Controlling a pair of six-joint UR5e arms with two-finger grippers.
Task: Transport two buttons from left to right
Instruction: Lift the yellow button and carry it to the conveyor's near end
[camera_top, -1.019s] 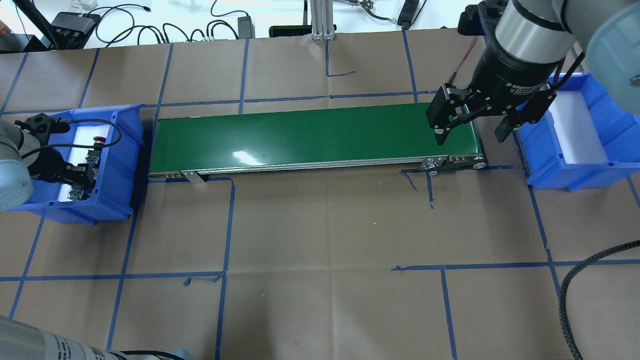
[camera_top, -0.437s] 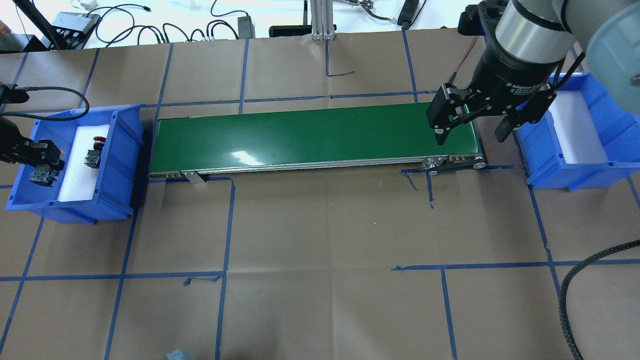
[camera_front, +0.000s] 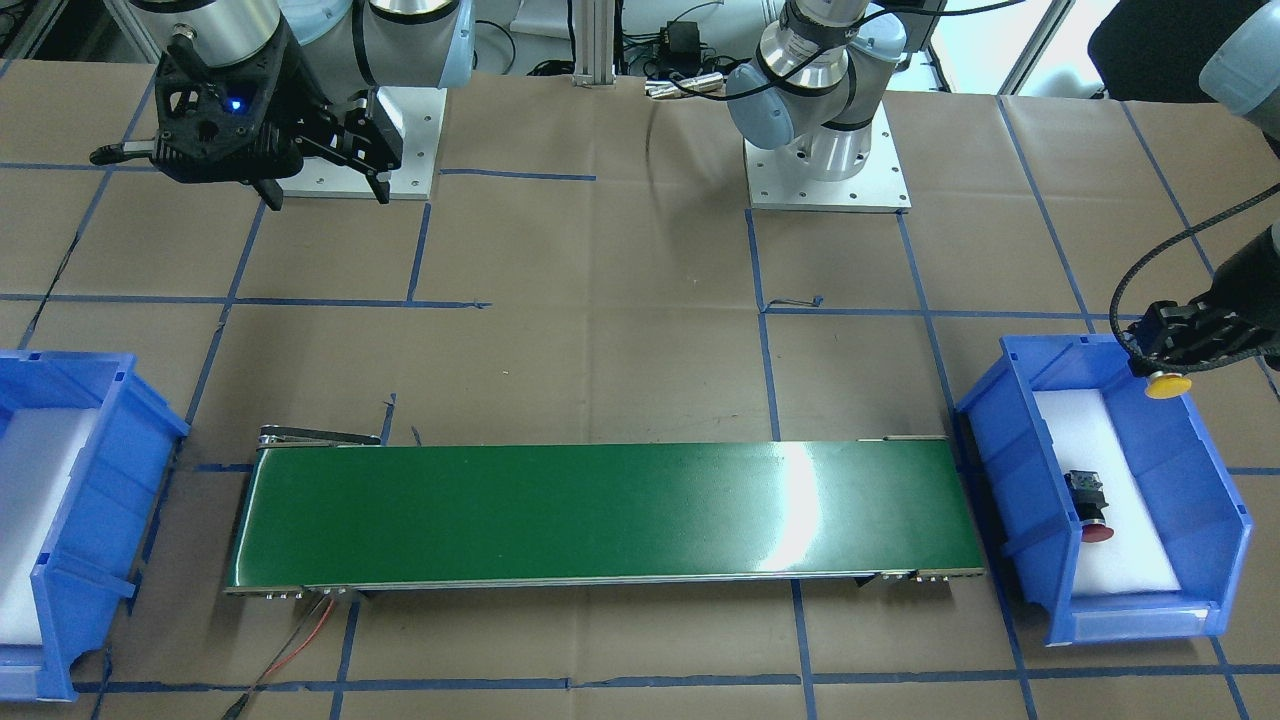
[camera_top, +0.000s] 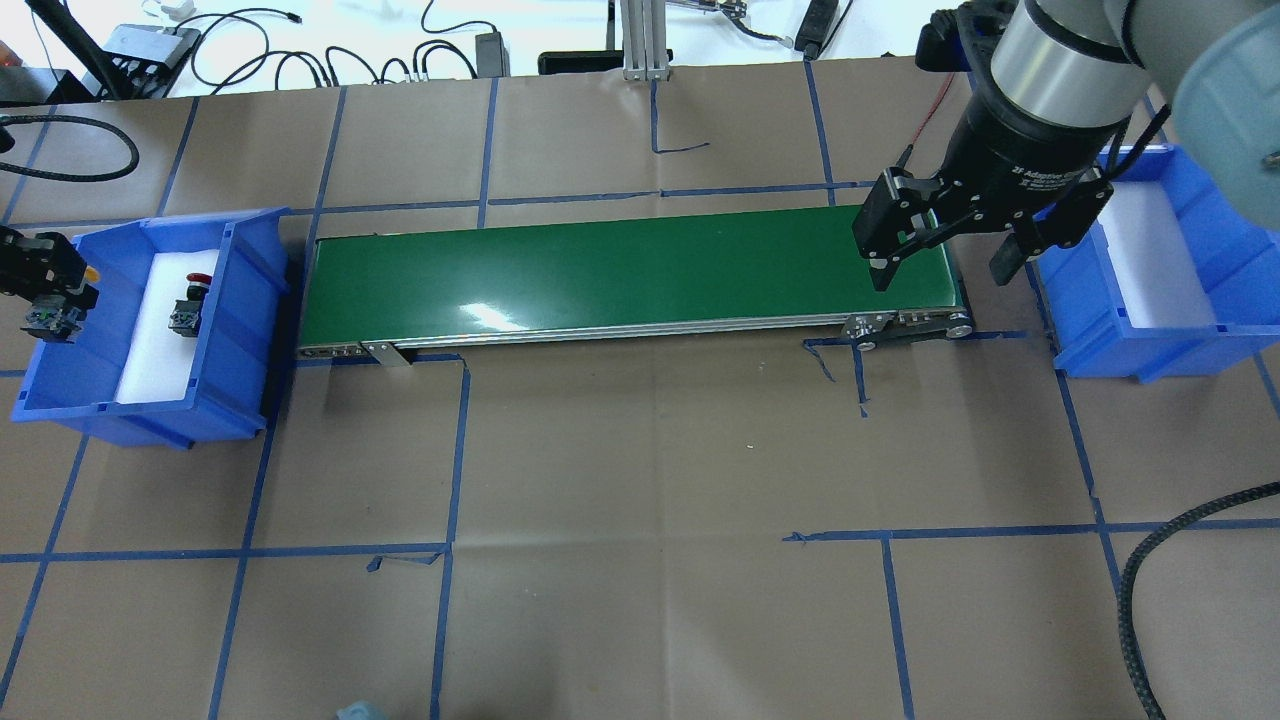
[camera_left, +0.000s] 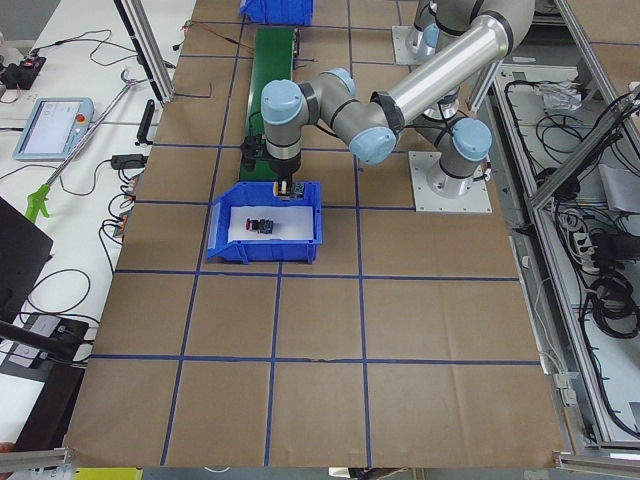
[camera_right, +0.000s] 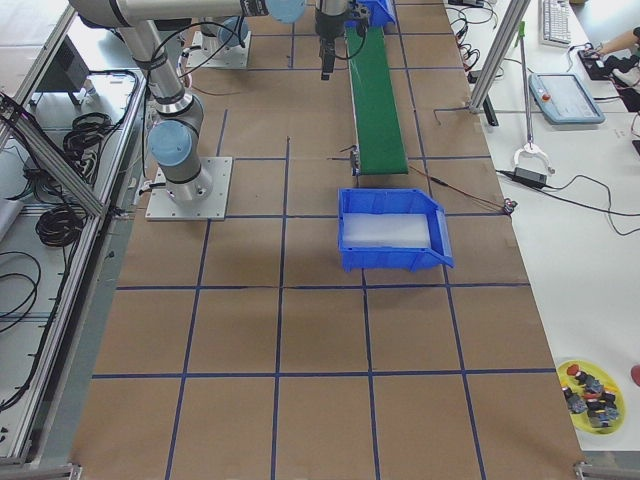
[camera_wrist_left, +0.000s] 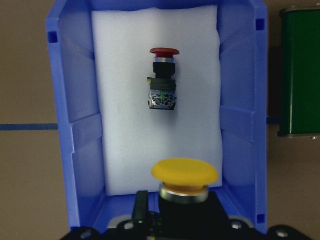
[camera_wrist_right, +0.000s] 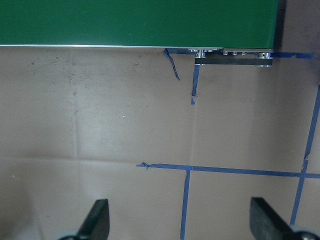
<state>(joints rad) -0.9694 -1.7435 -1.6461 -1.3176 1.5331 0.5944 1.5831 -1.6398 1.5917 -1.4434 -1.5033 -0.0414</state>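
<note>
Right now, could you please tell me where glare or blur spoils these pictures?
Overhead view: a white glare patch on the green belt. Front-facing view: a wider pale sheen across that belt. Right wrist view: the right claw is blurred at the bottom edge, while the brown paper is sharp.

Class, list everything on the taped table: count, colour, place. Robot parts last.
yellow button: one, yellow cap, held above left bin's edge
red button: one, red cap, lying on foam in left bin
conveyor belt: one, green, centre
bins: two, blue, one at each belt end
foam pads: two, white, lining the bins
table cover: one, brown paper, blue tape grid
left gripper: one, black, shut on yellow button
right gripper: one, black, open, above brown paper near belt's right end
</note>
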